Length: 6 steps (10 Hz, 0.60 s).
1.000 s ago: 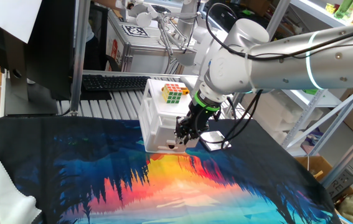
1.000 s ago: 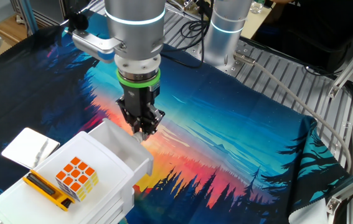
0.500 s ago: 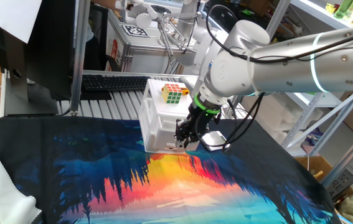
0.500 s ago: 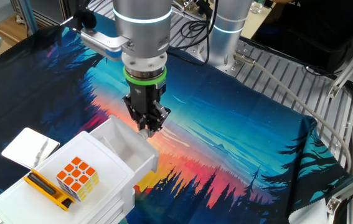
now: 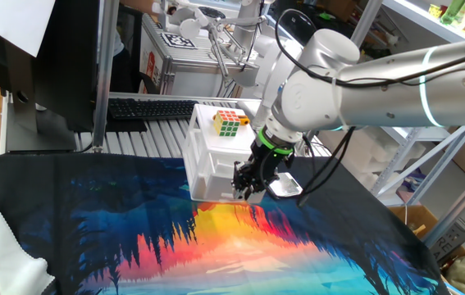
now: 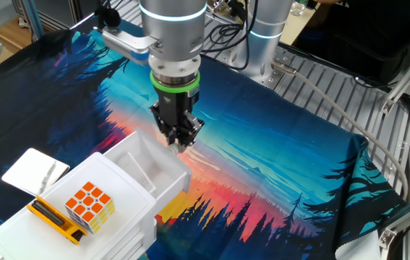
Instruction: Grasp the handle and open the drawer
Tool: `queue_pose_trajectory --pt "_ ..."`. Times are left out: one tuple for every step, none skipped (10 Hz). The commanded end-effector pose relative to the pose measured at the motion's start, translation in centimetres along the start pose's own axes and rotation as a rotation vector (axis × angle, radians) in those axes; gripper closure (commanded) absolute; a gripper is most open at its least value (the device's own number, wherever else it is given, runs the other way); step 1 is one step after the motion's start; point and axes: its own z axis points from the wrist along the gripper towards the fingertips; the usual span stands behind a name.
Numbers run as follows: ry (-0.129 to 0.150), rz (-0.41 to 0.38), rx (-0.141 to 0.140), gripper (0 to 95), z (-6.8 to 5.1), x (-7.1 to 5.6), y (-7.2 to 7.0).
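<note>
One fixed view: the small white cabinet [image 5: 209,164] is seen standing at the far edge of the printed cloth [image 5: 216,246], with a Rubik's cube [image 5: 230,124] resting on its top. The gripper [image 5: 247,187] is lowered against the cabinet's front corner nearest the camera. The drawer [image 5: 230,185] front is largely covered by the dark fingers [image 5: 242,178], and the handle cannot be made out from this side. A flat white card [image 5: 284,187] lies on the cloth just beside the gripper. A black keyboard [image 5: 146,109] is noted behind the cabinet.

The other fixed view: the upper drawer [image 6: 149,170] is seen pulled out of the cabinet [image 6: 89,217], its white interior exposed from above. The gripper [image 6: 178,141] points straight down at the outer front edge of the drawer, fingers drawn close together on the handle [image 6: 175,148], of which only a small white bit shows below the fingertips. The cube [image 6: 89,206] and an orange-and-black flat object [image 6: 54,219] rest on the cabinet top. The white card [image 6: 36,172] lies on the cloth [image 6: 262,166] beside the cabinet.
</note>
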Motion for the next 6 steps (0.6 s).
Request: queue_pose_trajectory --pt "0.005 0.004 0.000 95.0 0.0 0.9 0.1" --pt "0.007 0.009 -0.001 95.0 -0.1 1.5 0.2" --pt "0.010 0.011 -0.003 95.0 -0.1 2.0 0.2" --pt "0.011 0.014 -0.003 95.0 -0.1 2.4 0.2" --pt "0.010 0.016 -0.003 95.0 -0.1 2.7 0.1" --pt "0.011 0.019 -0.005 95.0 -0.1 2.9 0.1"
